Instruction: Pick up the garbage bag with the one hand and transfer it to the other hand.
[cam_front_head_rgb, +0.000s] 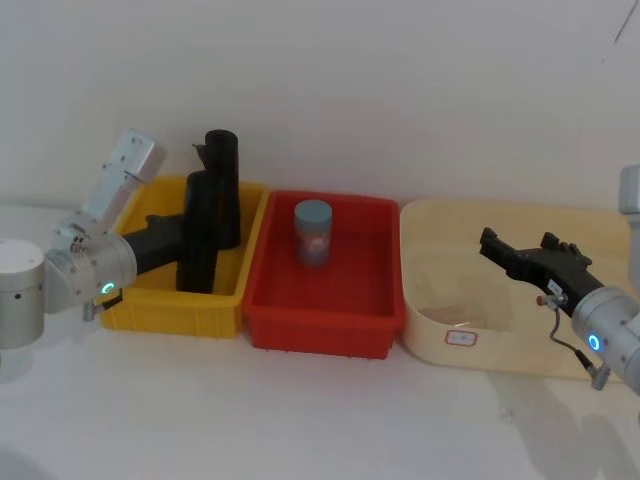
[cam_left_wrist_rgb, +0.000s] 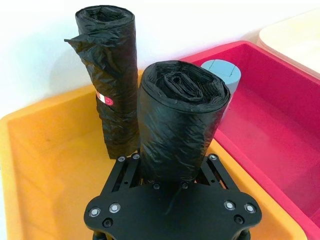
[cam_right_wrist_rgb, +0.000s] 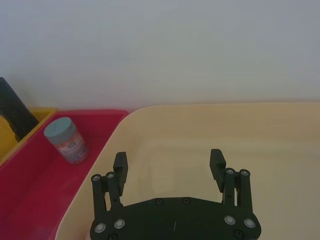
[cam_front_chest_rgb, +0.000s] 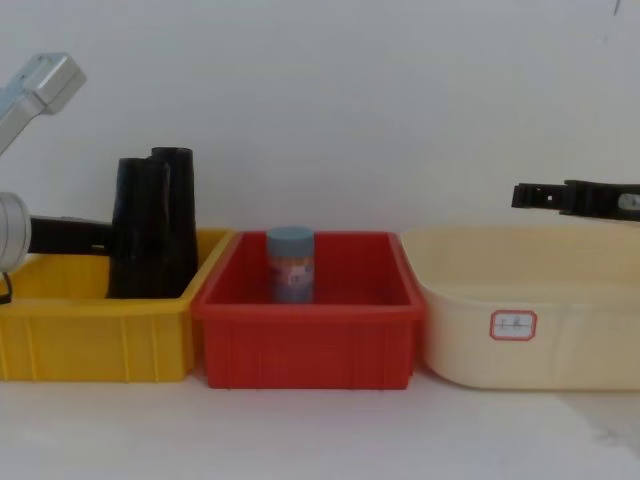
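No lettering is legible. A red-bordered white label (cam_front_chest_rgb: 513, 324) on the cream tub (cam_front_chest_rgb: 600, 330) bears faint, unreadable marks. The print on the jar's (cam_front_chest_rgb: 290, 265) wrap is equally unreadable.

Head: above, looking down at red rectangular plastic bin (cam_front_head_rgb: 320, 332). Chest: low, side-on. Both wrists close; all share bin.

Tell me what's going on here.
The left gripper reaches into the yellow bin and is closed around the middle of the thick roll of garbage bags, which stands upright beside a thinner roll. I cannot tell whether the thick roll is off the bin floor. The right gripper hovers open above the cream tub, holding nothing, so the handover is not yet done. A jar stands in the red bin.
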